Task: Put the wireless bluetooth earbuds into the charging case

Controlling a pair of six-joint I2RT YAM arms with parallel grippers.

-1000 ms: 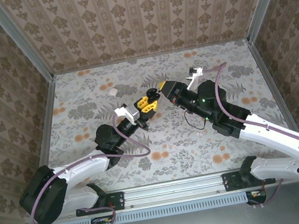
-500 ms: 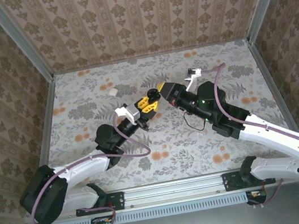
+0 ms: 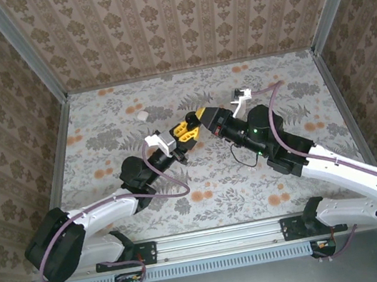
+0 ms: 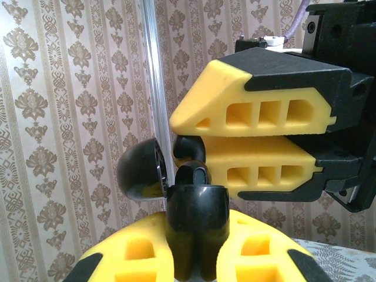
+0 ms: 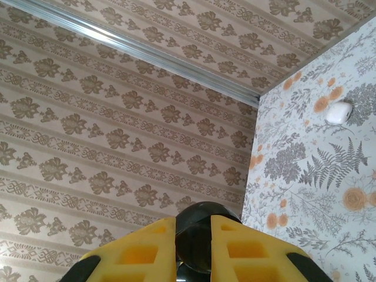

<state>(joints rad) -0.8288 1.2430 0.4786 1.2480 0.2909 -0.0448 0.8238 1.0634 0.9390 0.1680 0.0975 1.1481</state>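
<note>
Grey floral tabletop (image 3: 94, 139) lies under the work, which is held up in the air above its middle, both arms reaching in toward each other.

Jaws of the left gripper (image 4: 194, 258) are clamped on the charging case (image 4: 197, 217). It is glossy black, mouth up, with its lid (image 4: 138, 173) swung open to one side. Likely held this way to present the sockets and keep the case from sliding about.

Jaws of the right gripper (image 4: 182, 138) are closed on a small black earbud (image 4: 189, 147), pinched at their very tips. It sits just above the case mouth, beside the open lid. The tip grip leaves the bud's body free to enter.

Another small black piece (image 4: 194, 173) stands in the case mouth directly beneath, probably the other earbud. Cannot tell whether it is fully seated.

Step judged: lowering the held bud into its socket.

White pebble-shaped piece (image 5: 339, 111) lies on the tabletop toward the back wall, well apart from both arms.
</note>
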